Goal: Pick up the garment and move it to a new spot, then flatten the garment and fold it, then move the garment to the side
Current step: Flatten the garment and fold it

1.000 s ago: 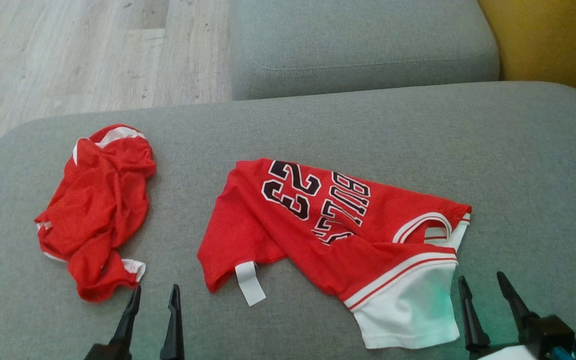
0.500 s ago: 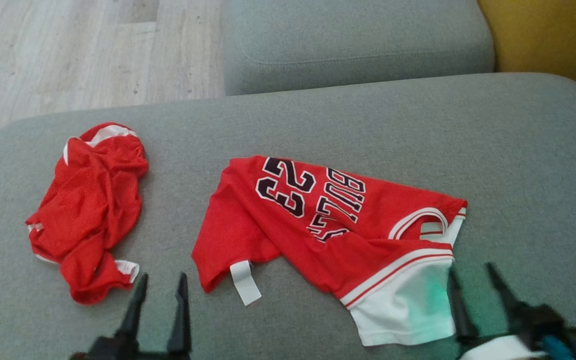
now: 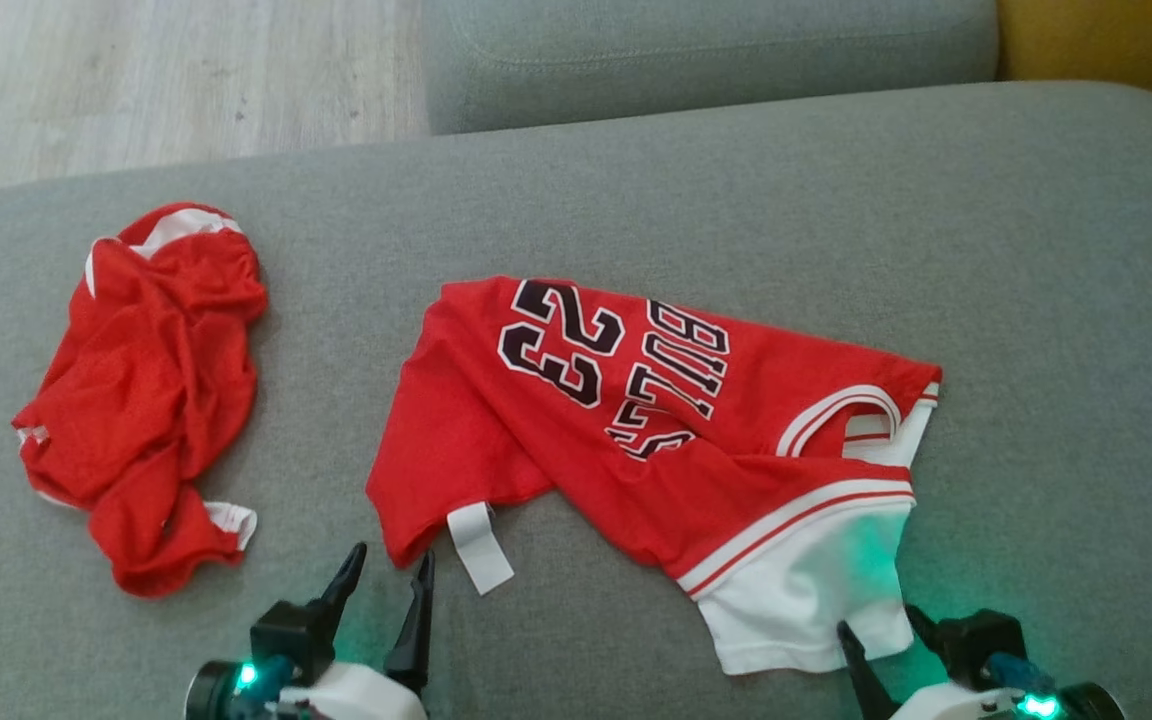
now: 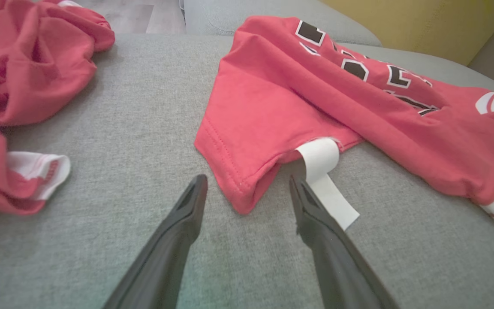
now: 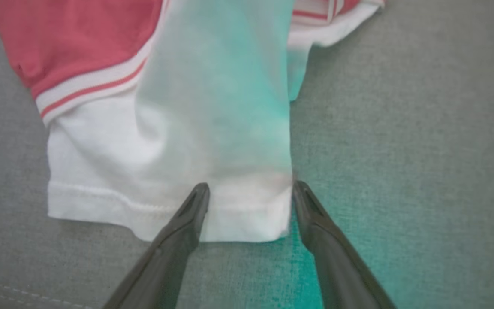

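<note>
The garment [image 3: 556, 440] is a red jersey with "23" and black lettering, lying rumpled in the middle of the grey sofa seat [image 3: 1036, 250]. It has a white sleeve [image 3: 806, 610] at its near right and a white label [image 3: 479, 545] at its near left hem. My left gripper [image 3: 391, 560] stands open, its fingers straddling the red hem corner [image 4: 238, 189] just above the seat, beside the label [image 4: 324, 171]. My right gripper [image 3: 878, 622] is open too, with the white sleeve's near corner [image 5: 247, 214] between its fingers, tinted green by the gripper's light.
A second red garment [image 3: 146, 390] lies crumpled on the seat's left, and also appears at the left of the left wrist view [image 4: 24, 64]. Another grey cushion [image 3: 696, 40] sits behind the seat. Wooden floor [image 3: 136, 80] lies beyond at the far left, and a yellow surface [image 3: 1106, 40] at the far right.
The head camera has tilted down. My left gripper has moved right, from near the crumpled garment to the jersey's hem corner. My right gripper has shifted left onto the white sleeve's corner.
</note>
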